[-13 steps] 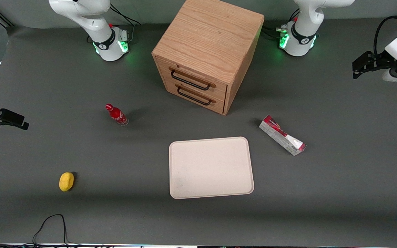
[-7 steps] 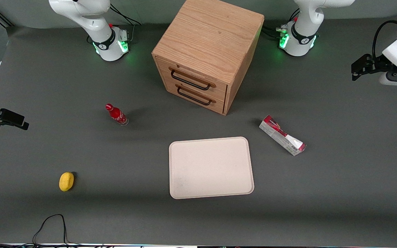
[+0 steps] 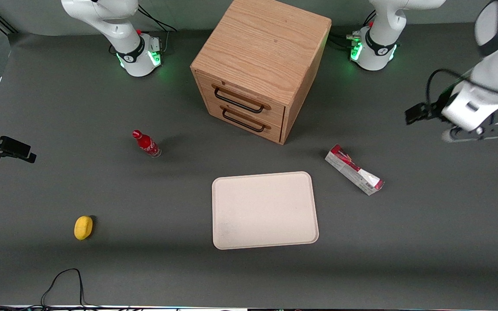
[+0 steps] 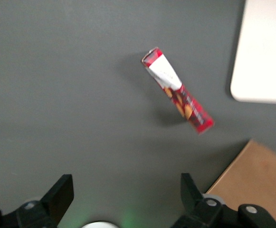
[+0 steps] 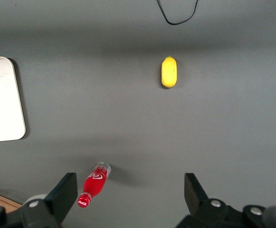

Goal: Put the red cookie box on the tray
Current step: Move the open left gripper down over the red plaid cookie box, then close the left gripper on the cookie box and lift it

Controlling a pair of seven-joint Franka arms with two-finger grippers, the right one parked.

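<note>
Red cookie box [image 3: 354, 169] lies flat on table, right of centre in front picture, just beside tray [image 3: 265, 210], not touching, not yet picked. Gripper [image 4: 123, 199] hovers high near right edge, probably for approach from above. Jaws wide open, holding nothing, touching nothing.

A wooden drawer cabinet [image 3: 260, 65] with two dark handles fills the upper centre of the front view. A small red bottle [image 3: 146, 144] stands at centre left, and a yellow lemon-like object [image 3: 83, 227] lies at lower left, with a black cable [image 3: 61, 286] looping along the bottom edge.
</note>
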